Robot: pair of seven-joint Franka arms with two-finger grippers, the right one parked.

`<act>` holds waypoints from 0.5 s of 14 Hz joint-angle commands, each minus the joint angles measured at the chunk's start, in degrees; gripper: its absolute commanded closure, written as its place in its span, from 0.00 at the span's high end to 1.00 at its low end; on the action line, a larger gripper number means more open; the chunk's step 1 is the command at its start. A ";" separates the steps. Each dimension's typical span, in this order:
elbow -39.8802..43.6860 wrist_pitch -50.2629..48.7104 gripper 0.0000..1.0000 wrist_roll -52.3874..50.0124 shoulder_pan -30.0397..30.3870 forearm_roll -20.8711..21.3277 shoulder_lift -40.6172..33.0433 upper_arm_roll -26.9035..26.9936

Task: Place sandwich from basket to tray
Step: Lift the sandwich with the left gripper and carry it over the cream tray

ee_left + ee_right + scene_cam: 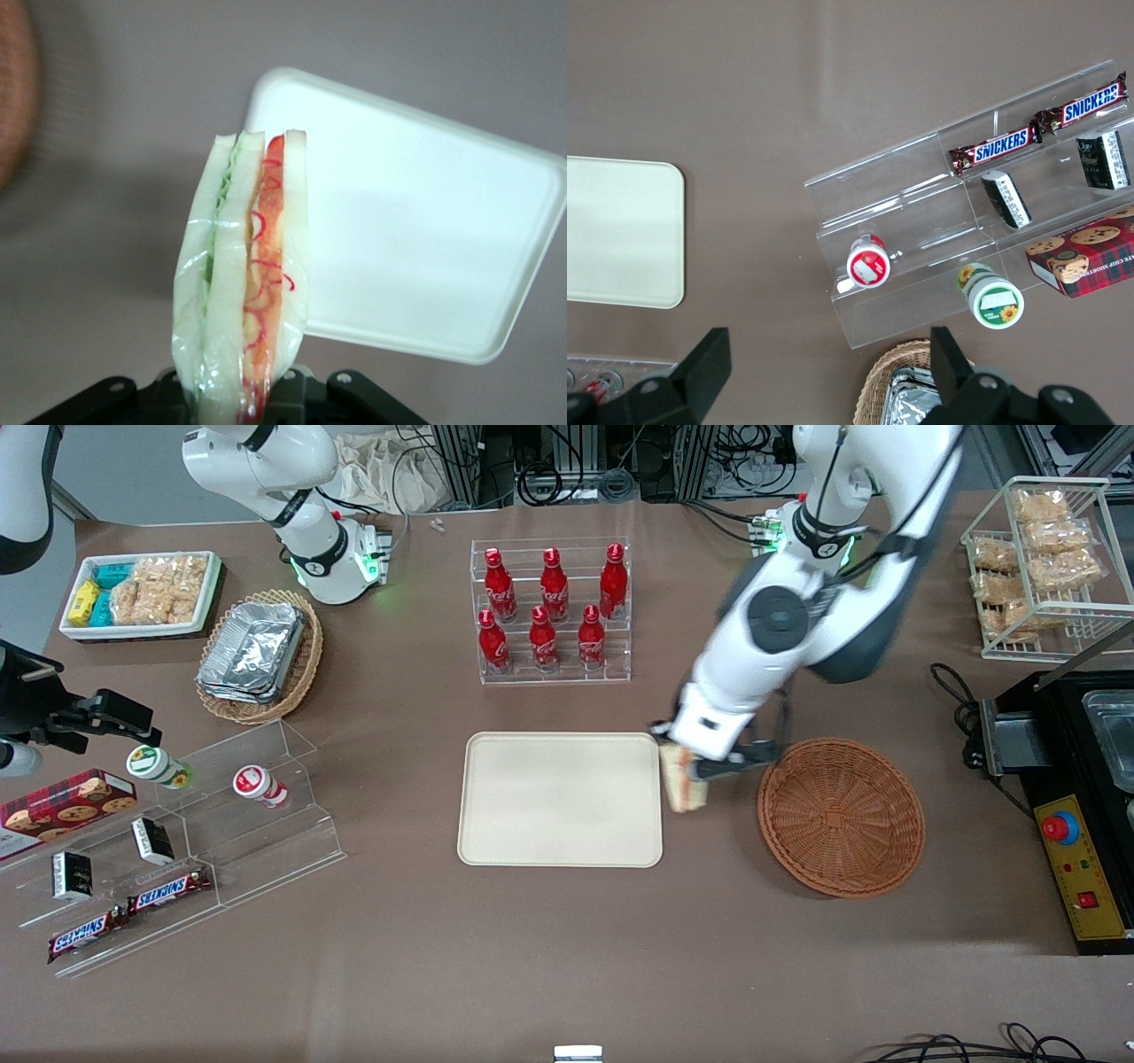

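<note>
Taking the tray as the marker, and going from the parked arm's end of the desk toward the working arm's: well off toward the parked arm's end stands a clear stepped display with two Snickers bars, small dark cartons and two little cups lying on it, and a red cookie box beside it. Farther from the front camera than that sit a tan wicker basket of foil containers and a white bin of snacks.

The tray itself lies flat and bare near the middle of the desk. Farther from the front camera than the tray, a clear rack holds red bottles in two rows.

Right at the tray's edge on the working arm's side hangs the hand, pinching the sandwich. In the wrist view its dark fingers close on the wrapped wedge, whose white bread and red and green filling point up away from them, with the tray just beside it. The sandwich hangs over the strip of desk between tray and basket, overlapping the tray's rim.

The reddish-brown basket sits near the tray toward the working arm's end, with nothing in it. A wire rack of bagged snacks stands farther off.
</note>
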 commanded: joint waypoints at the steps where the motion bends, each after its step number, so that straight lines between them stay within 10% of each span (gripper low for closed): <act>1: 1.69 2.93 0.00 -0.13 -3.12 6.23 6.02 0.33; 4: 1.78 7.58 0.00 -1.63 -3.75 14.93 12.52 0.41; 7: 1.78 10.32 0.63 -1.63 -3.57 18.91 15.70 0.59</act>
